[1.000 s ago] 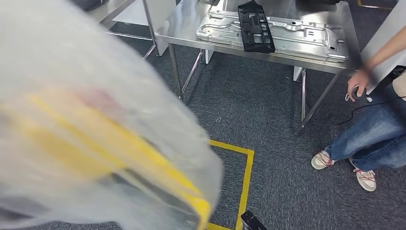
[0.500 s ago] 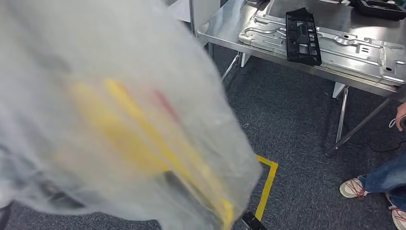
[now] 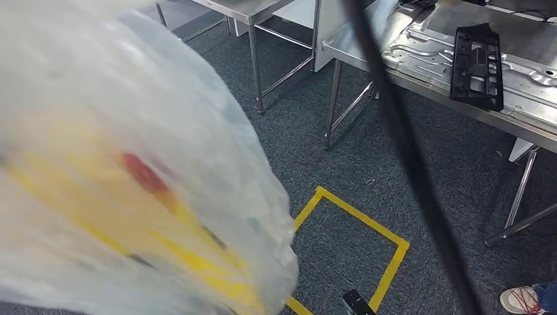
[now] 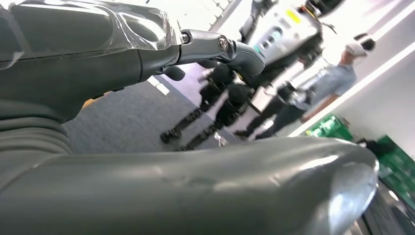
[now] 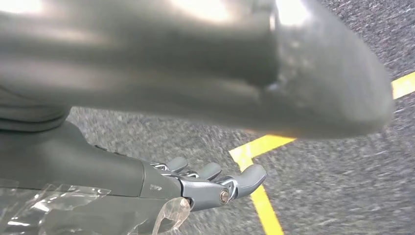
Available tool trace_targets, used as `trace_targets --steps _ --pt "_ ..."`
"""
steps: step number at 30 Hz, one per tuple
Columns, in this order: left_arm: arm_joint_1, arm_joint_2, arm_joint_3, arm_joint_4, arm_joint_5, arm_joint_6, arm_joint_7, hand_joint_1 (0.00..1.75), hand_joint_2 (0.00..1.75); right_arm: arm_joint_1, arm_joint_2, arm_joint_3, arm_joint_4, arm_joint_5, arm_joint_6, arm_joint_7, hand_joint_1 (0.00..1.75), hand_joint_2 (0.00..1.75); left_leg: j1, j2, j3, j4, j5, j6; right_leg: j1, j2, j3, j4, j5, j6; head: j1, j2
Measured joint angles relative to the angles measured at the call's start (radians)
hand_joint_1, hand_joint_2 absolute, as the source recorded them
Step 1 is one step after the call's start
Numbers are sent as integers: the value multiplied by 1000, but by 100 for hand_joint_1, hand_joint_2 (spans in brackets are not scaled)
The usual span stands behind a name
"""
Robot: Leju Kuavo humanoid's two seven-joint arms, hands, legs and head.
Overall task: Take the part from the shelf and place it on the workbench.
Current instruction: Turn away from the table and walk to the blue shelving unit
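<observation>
Head view: a big see-through bag (image 3: pixel 131 177) sits very close to the camera, with a yellow and red part inside it, too blurry to make out. It is likely held up high so it can be carried. The shiny metal table is well apart from the bag, across the grey floor. A black frame (image 3: pixel 477 65) lies on a metal plate (image 3: pixel 525 72) on that table. A yellow tape square (image 3: pixel 358 256) is on the floor between the bag and the table.

Left wrist view: the left hand (image 4: pixel 161 54) has clear plastic against it. I cannot tell whether it is gripping.

Right wrist view: the right hand (image 5: pixel 205 183) has its fingers stretched out side by side, with plastic under the palm.
</observation>
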Motion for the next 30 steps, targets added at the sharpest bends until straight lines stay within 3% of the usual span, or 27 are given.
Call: trace_targets --steps 2,3,5,7,8,9,10,12,14,15,16,17,19,21,23,24,25,26,28,30 --pt "15 0 12 0 5 0 -5 0 0 -2 -1 -3 0 0 -2 0 0 0 3 -27 3 -4 3 11 -1 -10 9 0 -8 11 0 0" --pt "19 0 17 -1 6 0 -7 0 0 -3 -2 -3 0 1 -4 0 0 0 6 -40 6 -8 6 17 -2 8 6 14 -22 15 1 0" --pt "26 -1 25 -1 7 0 -12 0 0 -2 -5 -4 0 4 -17 1 0 0 12 -64 12 -11 12 28 -5 72 -35 114 -80 19 2 0" --pt "35 -3 27 -2 9 0 -16 0 0 -1 -10 -5 0 8 -37 4 0 0 11 -91 11 -10 13 34 -5 108 -107 258 -139 19 3 0" --pt "40 -5 27 -2 10 0 -18 0 0 0 -13 -5 0 10 -46 6 0 0 10 -106 12 -10 13 34 -5 112 -131 299 -144 20 3 0" --pt "44 -6 27 -2 11 0 -19 0 0 1 -17 -6 0 10 -54 8 0 0 10 -121 12 -9 12 34 -5 113 -137 300 -129 19 3 0" --pt "47 -7 27 -2 12 1 -20 0 0 1 -23 -9 0 10 -63 9 0 0 10 -137 14 -9 12 34 -5 118 -124 257 -95 17 3 0" --pt "51 -8 29 -2 12 3 -22 0 0 1 -38 -15 1 8 -81 11 0 87 9 -167 14 -5 9 30 -8 159 -64 110 -16 11 3 0" --pt "57 -10 31 -2 15 10 -28 0 0 0 -54 -21 2 3 -99 16 0 175 9 -191 9 -1 6 23 -10 193 -26 16 20 6 3 0" --pt "61 -10 34 -1 19 15 -33 0 0 -2 -62 -24 3 0 -104 19 0 175 11 -203 5 0 6 18 -9 192 -22 6 19 3 3 0" --pt "66 -10 38 -1 23 20 -39 0 0 -3 -68 -27 3 -1 -107 22 0 175 13 -215 2 -1 7 13 -8 178 -22 5 20 0 3 0" --pt "72 -10 43 -1 28 25 -45 0 0 -5 -74 -29 3 -2 -109 25 0 175 16 -213 -1 0 6 7 -8 165 -20 2 22 -5 3 0" --pt "80 -11 56 -1 36 33 -54 0 0 -3 -88 -36 3 -4 -112 28 0 175 15 -165 -23 44 -20 -5 -10 138 -16 -3 23 -16 2 0" --pt "85 -13 63 0 43 37 -60 0 0 5 -101 -42 4 -7 -113 32 0 175 16 -100 -84 170 -82 -17 -10 113 -14 -5 21 -23 0 0" --pt "97 -18 66 2 47 40 -66 0 0 13 -110 -46 4 -10 -112 36 0 175 24 -80 -147 292 -123 -27 -10 87 -13 -5 17 -26 0 0" --pt "103 -21 68 3 48 42 -68 0 0 16 -113 -47 4 -10 -112 36 0 175 28 -75 -155 304 -119 -30 -10 73 -12 -4 15 -25 0 0" --pt "108 -23 71 4 52 46 -70 0 0 19 -115 -48 4 -10 -111 36 0 175 31 -68 -140 272 -96 -32 -10 61 -10 -4 13 -23 0 0" --pt "111 -25 75 5 56 51 -71 0 0 22 -115 -49 4 -9 -109 34 0 175 32 -53 -105 202 -61 -32 -10 48 -7 -4 10 -20 0 0" --pt "118 -26 88 5 66 67 -73 0 0 28 -114 -50 4 -7 -105 28 0 175 25 -5 -31 55 -6 -24 -6 27 2 -4 3 -9 1 0" --pt "132 -26 107 5 76 83 -75 0 0 33 -113 -50 3 -4 -103 23 0 175 16 11 -6 1 7 -10 -1 5 11 -4 -5 3 2 0"
